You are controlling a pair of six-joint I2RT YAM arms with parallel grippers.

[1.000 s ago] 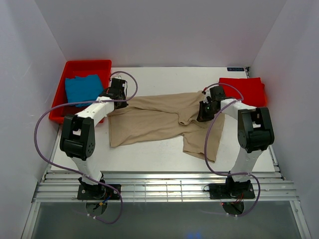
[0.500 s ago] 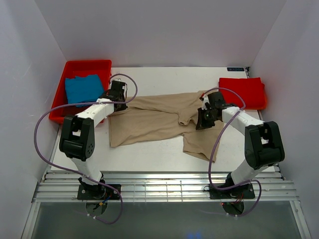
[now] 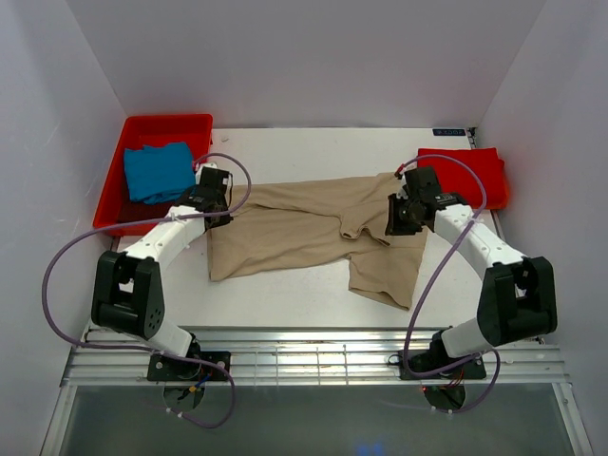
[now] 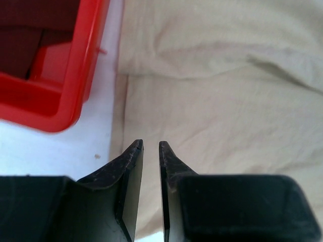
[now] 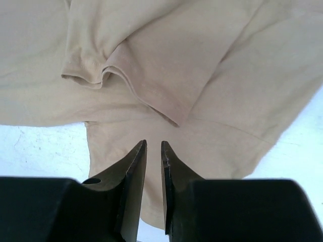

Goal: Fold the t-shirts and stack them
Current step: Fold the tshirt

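A tan-beige t-shirt (image 3: 304,233) lies spread and rumpled on the white table, one sleeve folded over near its middle. It also shows in the left wrist view (image 4: 227,101) and the right wrist view (image 5: 166,75). My left gripper (image 3: 214,214) hovers over the shirt's left edge beside the tray, jaws nearly together and empty (image 4: 150,143). My right gripper (image 3: 397,223) hovers over the shirt's right part, jaws nearly together and empty (image 5: 153,142). A blue t-shirt (image 3: 157,171) lies bunched in the tray. A bright red t-shirt (image 3: 464,174) lies folded at the back right.
A rigid red plastic tray (image 3: 166,122) stands at the back left; its corner shows in the left wrist view (image 4: 75,75). White walls close in the table on three sides. A slatted metal rail (image 3: 304,356) runs along the near edge.
The left gripper has moved a little nearer and leftward along the shirt's left edge. The right arm's elbow has swung out to the right, its gripper staying over the shirt's right part.
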